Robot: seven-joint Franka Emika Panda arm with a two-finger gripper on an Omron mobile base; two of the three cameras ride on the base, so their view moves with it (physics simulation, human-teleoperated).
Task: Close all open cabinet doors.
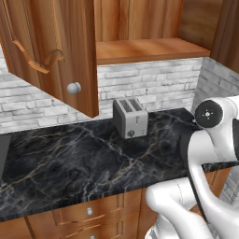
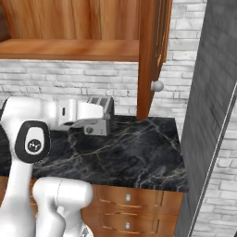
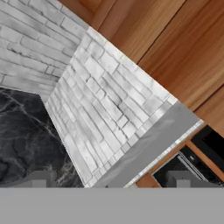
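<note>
1. Cabinet door (image 1: 56,56) is standing open, swinging out over the desk (image 1: 70,163); the left base view is showing its arched moulding and a round silver knob (image 1: 73,87) near its lower edge.
2. From the right base view, the same door (image 2: 148,55) is appearing edge-on, projecting forward from the upper cabinet, with its knob (image 2: 157,85) sticking out to the right.
3. Beside the open door, the open inside of the upper cabinet (image 1: 149,49) is showing its wooden floor board and back panel above the white brick wall (image 1: 154,84).
4. A grey two-slot toaster (image 1: 130,117) is sitting upright on the dark marble desk, against the wall and just right of the door's lower corner.
5. The white arm (image 1: 210,140) is rising at the lower right of the left base view; in the right base view its hand is reaching across in front of the toaster (image 2: 102,105).
6. In the hand view the jaws (image 3: 111,179) are standing wide apart with nothing between them, facing the brick wall.
7. Wooden drawer fronts (image 2: 129,199) with small silver knobs are running below the desk edge.
8. A tall grey panel (image 2: 208,115) is standing at the right end of the desk.
</note>
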